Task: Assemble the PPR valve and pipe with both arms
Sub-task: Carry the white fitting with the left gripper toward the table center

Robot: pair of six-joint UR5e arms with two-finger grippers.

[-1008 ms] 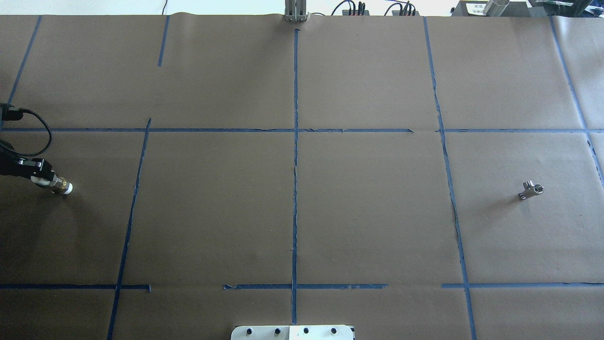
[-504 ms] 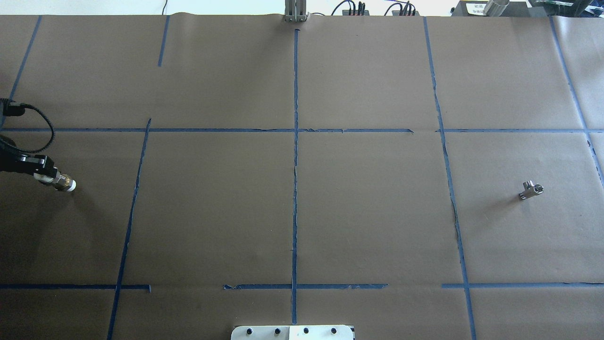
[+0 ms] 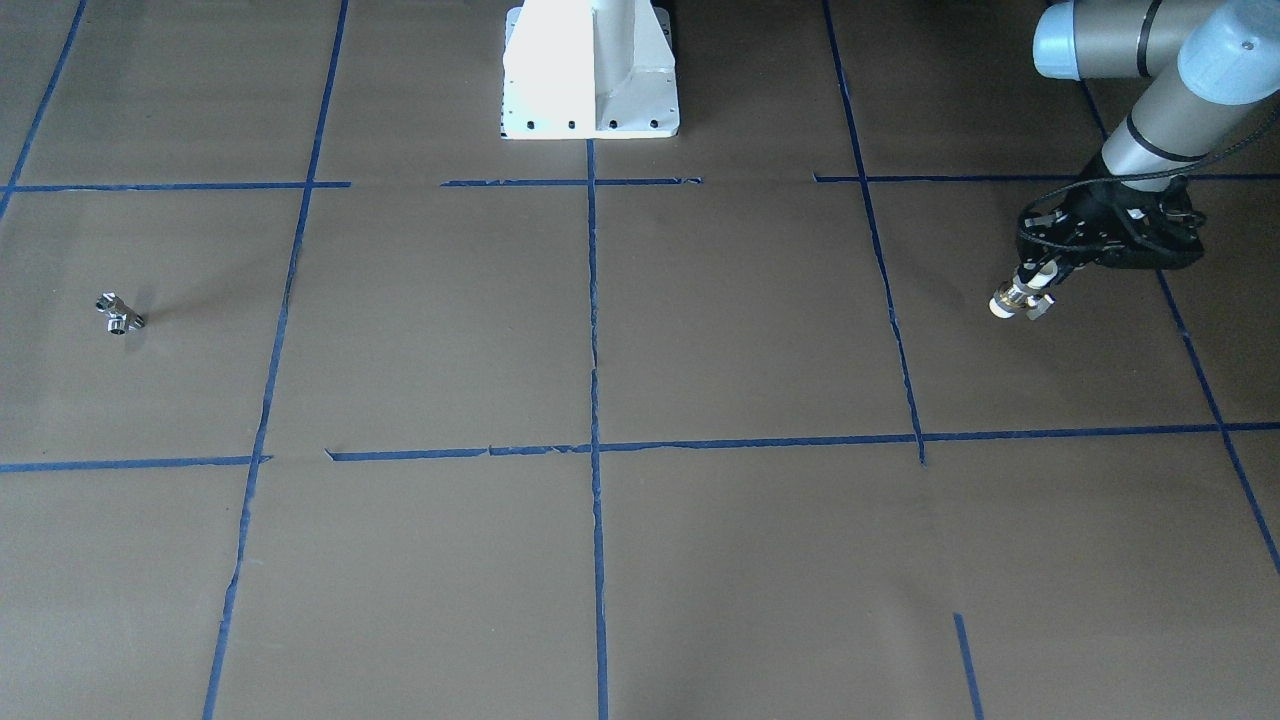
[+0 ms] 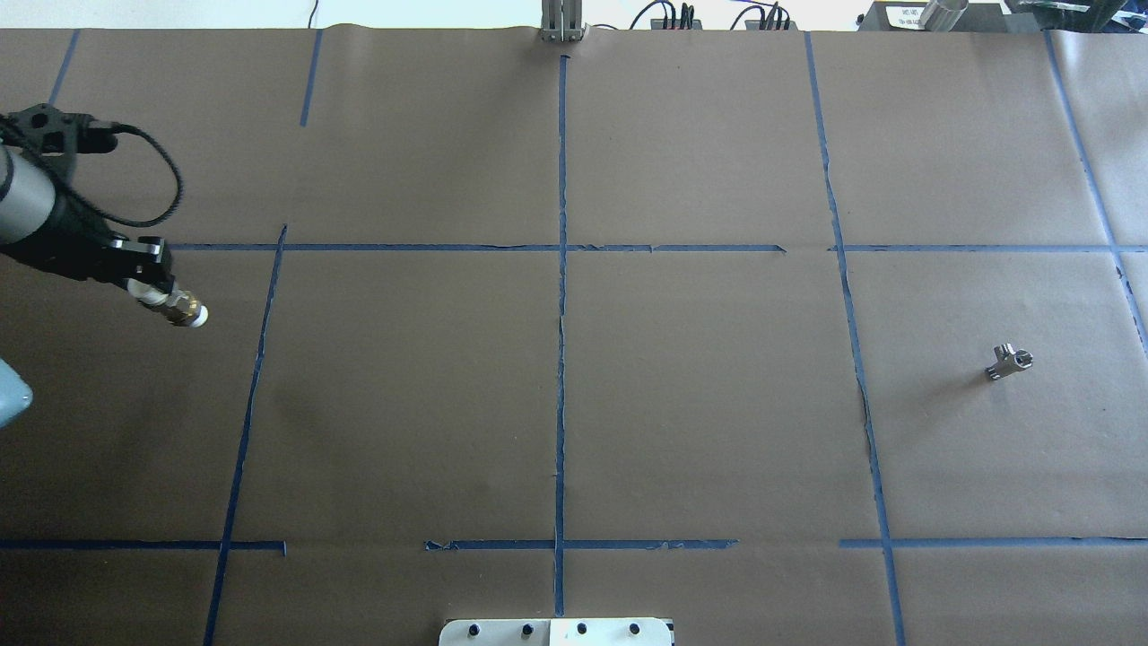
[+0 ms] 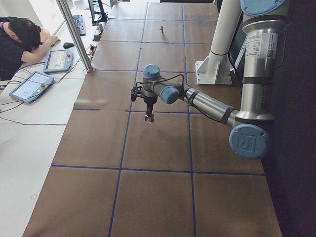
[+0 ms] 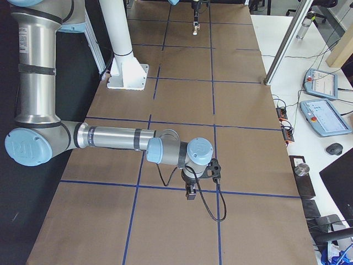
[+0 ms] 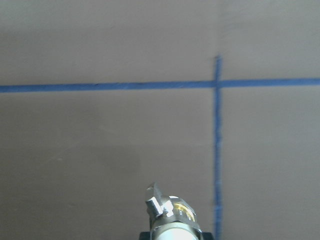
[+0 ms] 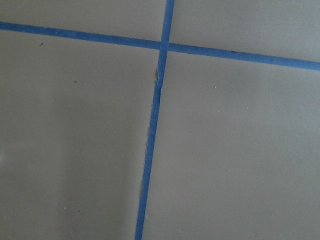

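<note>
My left gripper (image 4: 151, 289) is shut on the PPR valve (image 4: 177, 308), a stubby fitting with white ends and a brass middle band, held above the table at the far left. The valve also shows in the front-facing view (image 3: 1018, 300), the exterior left view (image 5: 148, 117) and the left wrist view (image 7: 172, 216). The pipe (image 4: 1009, 362), a small chrome T-shaped fitting, lies alone on the table at the right; in the front-facing view (image 3: 118, 314) it is at the left. My right gripper (image 6: 191, 193) shows only in the exterior right view, low over the table; I cannot tell if it is open.
Brown paper with a blue tape grid (image 4: 561, 269) covers the table. The white pedestal (image 3: 590, 70) stands at the robot's side. An aluminium post (image 5: 74, 34) and an operator (image 5: 19, 42) with tablets are at the table's far edge.
My left gripper has moved right and away from the robot with the valve in it, further into the overhead view. The pipe has not moved.
</note>
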